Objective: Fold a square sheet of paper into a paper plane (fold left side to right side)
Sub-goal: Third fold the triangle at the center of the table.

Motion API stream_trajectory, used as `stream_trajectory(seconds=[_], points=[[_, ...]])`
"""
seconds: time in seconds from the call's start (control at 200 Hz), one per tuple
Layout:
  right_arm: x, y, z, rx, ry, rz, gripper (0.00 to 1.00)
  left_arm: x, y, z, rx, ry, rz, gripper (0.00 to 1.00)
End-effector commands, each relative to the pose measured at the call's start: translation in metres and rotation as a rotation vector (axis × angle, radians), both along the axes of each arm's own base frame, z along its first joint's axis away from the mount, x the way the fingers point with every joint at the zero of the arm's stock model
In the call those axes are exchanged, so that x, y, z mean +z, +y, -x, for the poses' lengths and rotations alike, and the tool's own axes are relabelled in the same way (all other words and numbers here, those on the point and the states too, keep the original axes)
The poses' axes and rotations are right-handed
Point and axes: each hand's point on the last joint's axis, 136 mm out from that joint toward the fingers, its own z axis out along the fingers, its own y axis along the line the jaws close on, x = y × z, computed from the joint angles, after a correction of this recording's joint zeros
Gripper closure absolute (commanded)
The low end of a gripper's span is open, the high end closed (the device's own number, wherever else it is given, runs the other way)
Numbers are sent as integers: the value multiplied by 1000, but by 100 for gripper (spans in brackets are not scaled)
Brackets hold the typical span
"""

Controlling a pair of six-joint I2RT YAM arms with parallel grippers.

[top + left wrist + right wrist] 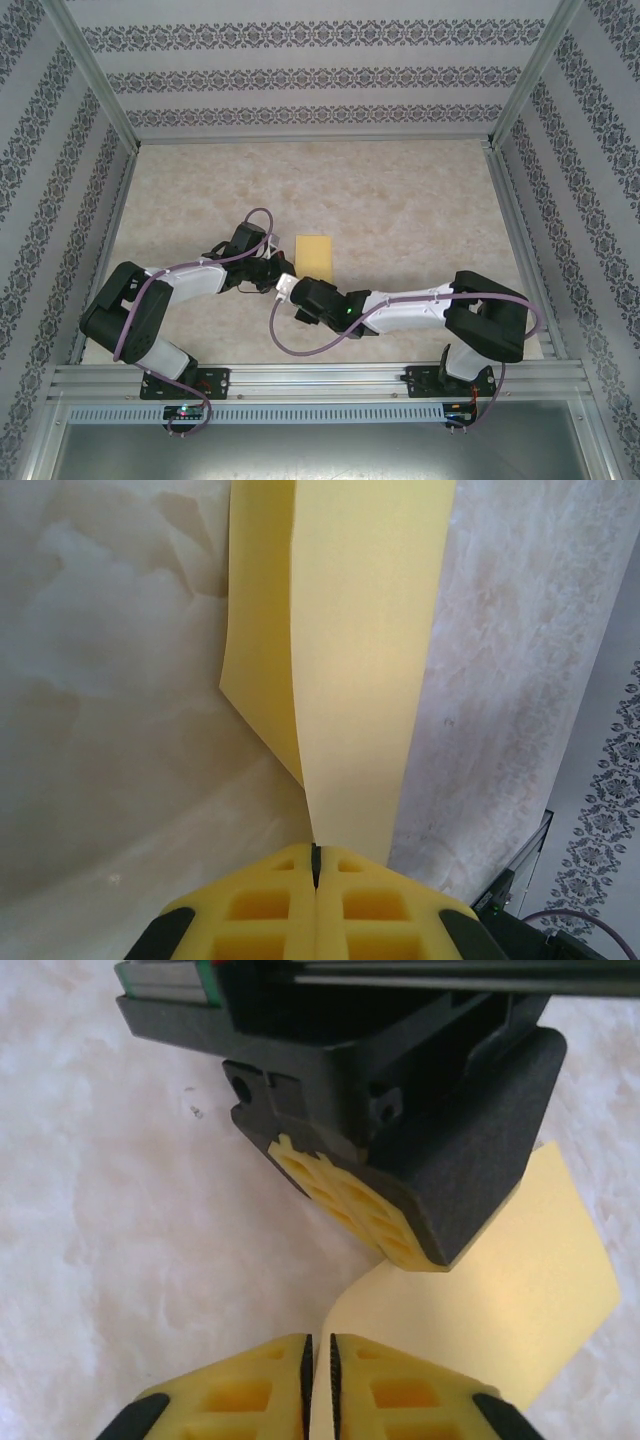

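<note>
**A:** How many of each thing?

**B:** One sheet of thin bright-yellow paper point(314, 256). There are two white-and-black arms, the left arm point(185, 278) and the right arm point(410, 300), with one hand on each. All of it is on one pale marbled surface point(420, 200).

**A:** Where is the sheet?

**B:** About the middle of the surface, well clear of the far, left and right edges. From above it reads as a single oblong, narrower than a square. Both arms bend inward to its near left corner.

**A:** And the left hand?

**B:** The left hand point(315, 855) is closed tight. Its yellow fingers point(260, 910) meet with the end of the paper nipped between them.

**A:** The right hand?

**B:** The right hand point(320, 1345) has its fingers all but touching. The sheet's curling edge runs down into the slit between them, so it appears to pinch the paper too.

**A:** What does one view give that another doesn't?

**B:** The left wrist view shows two layers, one leaf standing away from the other, where the top view flattens them into one shape. The right wrist view shows the left hand just ahead of the right hand's fingertips, its black shell and yellow pad over the sheet's edge. I cannot tell if that pad touches the paper. The top view gives the sheet's place on the surface.
</note>
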Motion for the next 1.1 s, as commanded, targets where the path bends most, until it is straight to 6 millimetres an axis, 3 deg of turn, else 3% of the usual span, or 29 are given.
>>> stream_trajectory(seconds=[0.0,0.24,0.32,0.405,0.485,0.594,0.719,0.929,1.094], points=[[5,4,-1,0,61,-71,100,13,-5,-1,-32,-34,-13,97],[0,-3,3,14,184,-118,100,27,19,-8,-26,-120,-150,55],[-2,-4,2,8,222,-141,100,36,28,-16,-13,-148,-166,48],[-4,-4,2,4,247,-150,100,43,32,-28,-5,-174,-155,50],[-8,-3,2,-2,265,-156,100,45,27,-40,-43,-183,-139,59],[-11,-3,2,-16,285,-167,100,47,7,-59,-135,-197,-116,73],[-13,-2,-2,-42,311,-193,100,41,-14,-80,-194,-201,-70,80],[-14,-1,-5,-69,342,-224,100,13,-47,-95,-313,-157,-71,83],[-16,-6,-11,-110,375,-238,100,-18,-53,-98,-355,-102,-108,90]])
